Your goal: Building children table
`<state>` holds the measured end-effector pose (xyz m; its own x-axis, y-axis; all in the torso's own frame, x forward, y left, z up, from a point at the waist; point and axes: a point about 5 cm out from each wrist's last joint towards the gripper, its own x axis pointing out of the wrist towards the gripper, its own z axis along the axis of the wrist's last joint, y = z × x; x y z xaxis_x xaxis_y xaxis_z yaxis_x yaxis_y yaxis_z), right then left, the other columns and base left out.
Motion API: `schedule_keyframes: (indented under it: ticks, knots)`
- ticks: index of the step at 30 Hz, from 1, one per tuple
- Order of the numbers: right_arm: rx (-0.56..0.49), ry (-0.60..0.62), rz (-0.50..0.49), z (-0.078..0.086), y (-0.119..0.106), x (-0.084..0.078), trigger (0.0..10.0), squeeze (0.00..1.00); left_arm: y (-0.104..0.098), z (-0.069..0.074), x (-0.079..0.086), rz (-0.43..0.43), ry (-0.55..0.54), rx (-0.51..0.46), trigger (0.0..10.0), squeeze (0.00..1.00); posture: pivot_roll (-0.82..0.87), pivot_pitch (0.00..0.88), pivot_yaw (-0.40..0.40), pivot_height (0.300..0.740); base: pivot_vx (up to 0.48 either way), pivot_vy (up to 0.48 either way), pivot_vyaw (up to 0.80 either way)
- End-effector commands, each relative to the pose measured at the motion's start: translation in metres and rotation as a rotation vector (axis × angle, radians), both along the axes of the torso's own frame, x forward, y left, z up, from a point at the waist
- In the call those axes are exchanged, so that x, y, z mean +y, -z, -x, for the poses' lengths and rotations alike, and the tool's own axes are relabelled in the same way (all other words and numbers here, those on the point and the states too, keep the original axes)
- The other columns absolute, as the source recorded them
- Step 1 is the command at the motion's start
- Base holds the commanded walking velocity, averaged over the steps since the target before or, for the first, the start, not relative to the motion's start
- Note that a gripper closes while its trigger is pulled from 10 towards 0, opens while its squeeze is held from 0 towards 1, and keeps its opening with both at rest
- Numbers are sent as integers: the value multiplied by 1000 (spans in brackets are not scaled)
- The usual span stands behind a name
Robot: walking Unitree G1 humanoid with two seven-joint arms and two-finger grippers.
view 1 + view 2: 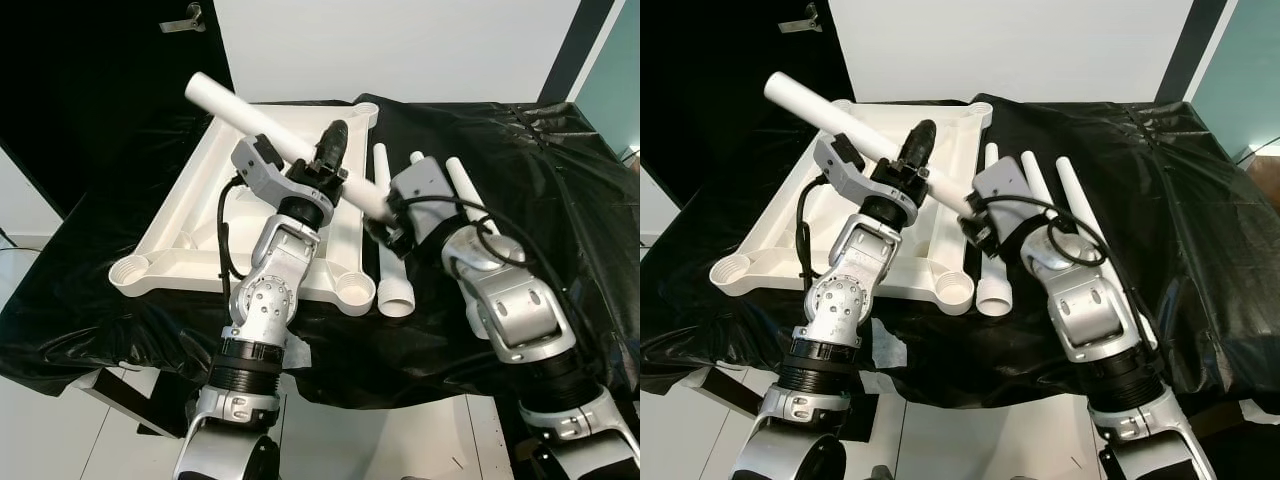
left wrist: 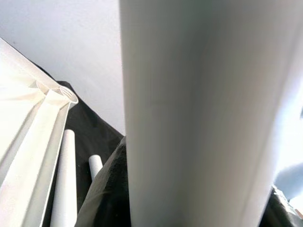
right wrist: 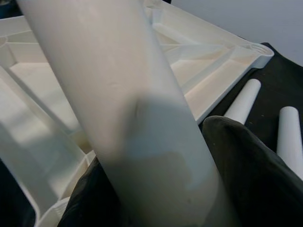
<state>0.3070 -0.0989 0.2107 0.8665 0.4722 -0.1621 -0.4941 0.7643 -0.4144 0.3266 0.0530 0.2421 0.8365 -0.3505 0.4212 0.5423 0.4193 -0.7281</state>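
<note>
The white table top (image 1: 200,220) lies upside down on the black-draped bench, a round leg socket (image 1: 355,290) at its near right corner. A long white table leg (image 1: 240,110) slants in the air above it, high end to the far left. My left gripper (image 1: 330,148) is shut on the leg near its middle. My right gripper (image 1: 385,210) is shut on the leg's lower end, just past the table top's right edge. Both wrist views look along the leg (image 2: 199,118) (image 3: 132,109) from very close, with dark fingers beside it.
Three more white legs lie on the black cloth (image 1: 540,170) right of the table top: a long one with a flared end (image 1: 395,285) and two others (image 1: 418,158) (image 1: 462,185) partly behind my right arm. A white wall rises behind the bench.
</note>
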Motion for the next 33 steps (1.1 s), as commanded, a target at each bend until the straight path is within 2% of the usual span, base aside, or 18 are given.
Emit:
schedule_keyframes:
  ticks: [1,2,3,4,5,9,10,11,12,13,24,25,26,27,28,29,32,33]
  knots:
    - [44,50,-31,-3,5,-9,0,0,-14,11,-4,59,139,-238,0,0,-89,0,47,740,0,0,0]
    - [44,50,-31,-3,5,-9,0,0,-14,11,-4,59,139,-238,0,0,-89,0,47,740,0,0,0]
    - [44,52,-34,-2,3,-8,0,0,-14,12,-4,61,148,-239,431,1000,-90,0,49,740,0,0,0]
    - [44,52,-34,-2,3,-8,0,0,-14,12,-4,61,148,-239,431,1000,-90,0,49,740,0,0,0]
    - [9,45,-26,-1,-4,-5,0,0,-15,13,-4,64,154,-245,10000,1000,-90,0,51,740,0,0,0]
    - [-57,43,14,1,-13,-2,0,0,-16,13,-4,60,152,-241,10000,1000,-92,0,54,740,0,0,0]
    - [-164,69,129,0,-20,-1,0,0,-15,11,-4,49,137,-226,10000,1000,-93,0,57,740,0,0,0]
    - [-263,92,236,0,-24,1,0,0,-15,9,-4,43,126,-211,10000,929,-94,0,56,740,0,0,0]
    - [-330,103,308,0,-24,2,0,0,-14,7,-4,39,120,-202,10000,298,-94,0,56,740,0,0,0]
    - [-369,109,365,0,-19,5,0,0,-14,6,-4,38,119,-200,10000,0,-93,0,56,740,0,0,0]
    - [-460,127,525,3,2,13,0,0,-14,7,-2,39,117,-201,10000,0,-85,0,54,740,0,0,0]
    - [-464,132,527,3,3,13,0,0,-14,7,-2,44,117,-202,1176,0,-85,0,54,740,0,0,0]
    - [-464,132,527,3,3,13,0,0,-14,7,-2,44,117,-202,1176,0,-85,0,54,740,0,0,0]
    - [-471,139,525,4,4,13,0,0,-14,7,-1,50,116,-203,0,0,-85,0,54,740,0,0,0]
    - [-478,154,517,4,4,13,0,0,-14,7,0,61,113,-205,0,0,-88,0,54,740,0,0,0]
    - [-485,168,508,4,3,13,2235,0,-14,6,1,69,109,-207,0,0,-88,0,54,740,0,0,0]
    - [-485,168,508,4,3,13,2235,0,-14,6,1,69,109,-207,0,0,-88,0,54,740,0,0,0]
    - [-492,179,504,3,3,14,8118,0,-14,6,2,74,107,-208,0,0,-88,0,55,740,0,0,0]
